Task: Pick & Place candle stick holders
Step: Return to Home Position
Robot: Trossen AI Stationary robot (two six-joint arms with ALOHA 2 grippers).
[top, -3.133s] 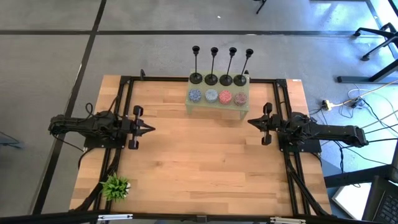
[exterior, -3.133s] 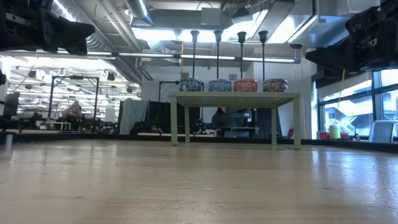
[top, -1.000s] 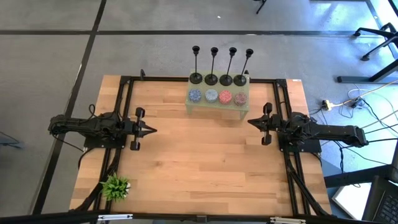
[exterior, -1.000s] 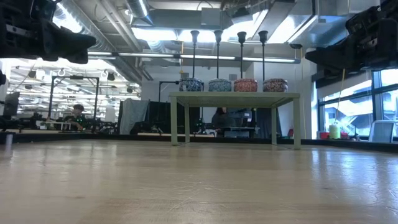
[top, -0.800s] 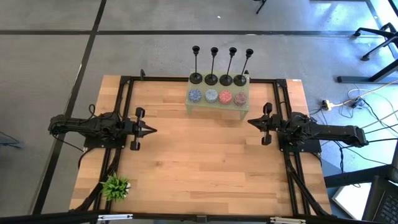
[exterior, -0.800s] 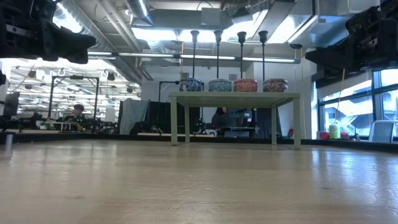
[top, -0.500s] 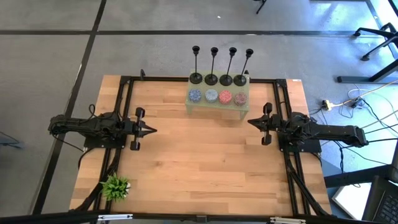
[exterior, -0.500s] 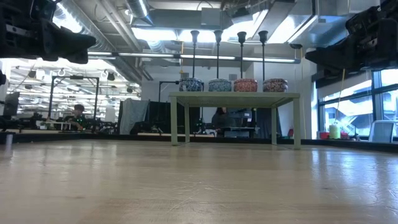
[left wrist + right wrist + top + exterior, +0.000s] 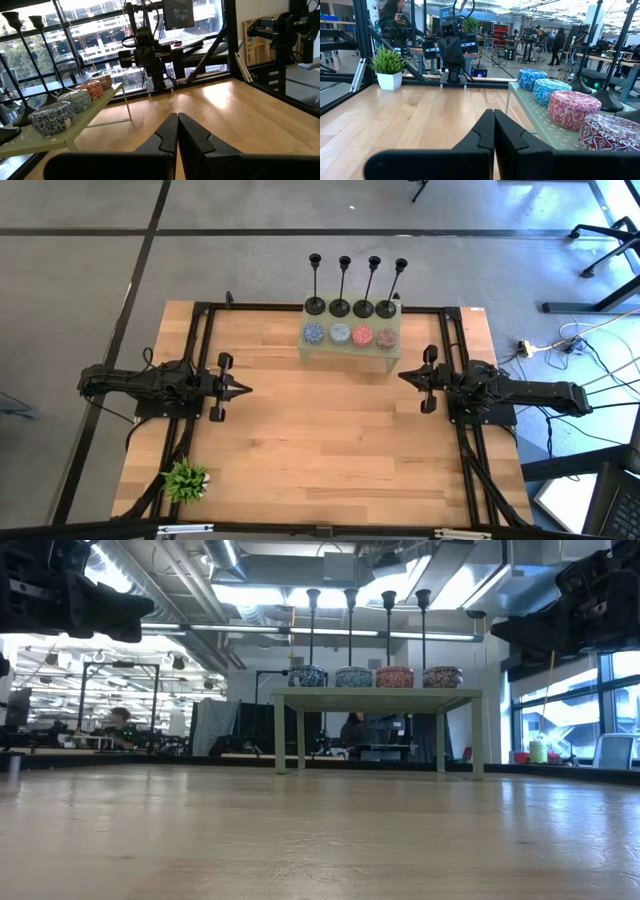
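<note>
1. Presently, left gripper rests over the table's left side, fingers pressed together, pointing inward; nothing held.
2. Homing judgement: draw each arm straight back along its own side, fingers together, well apart from the shelf, so no link brushes the tall stems.
3. Candle stick holders: four, black, round flat base, thin upright stem, small cup on top; they stand in a row along the shelf's far edge, behind four patterned candles.
4. Right gripper mirrors it over the right side, fingers together, empty, near the shelf's right end.
</note>
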